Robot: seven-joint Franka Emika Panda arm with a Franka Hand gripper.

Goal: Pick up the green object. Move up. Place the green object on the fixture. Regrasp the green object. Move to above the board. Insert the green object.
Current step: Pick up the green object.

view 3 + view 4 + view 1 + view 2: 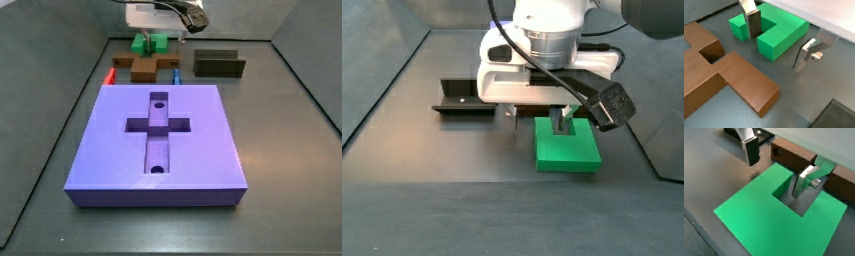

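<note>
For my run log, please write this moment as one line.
stage: pick up | hand: open, low, straddling one prong of green object | green object: on floor, not gripped | fixture: empty | board: recess empty

No readable text, label, brand, number or sign on anything in view.

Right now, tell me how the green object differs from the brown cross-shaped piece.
Colour: the green object is bright green, the brown cross-shaped piece dull brown. Shape: the green object has two prongs around a square notch; the brown piece is a cross with arms. State: the gripper has its jaws open around one green prong, while the brown piece lies untouched. Both rest flat on the dark floor, close together.
</note>
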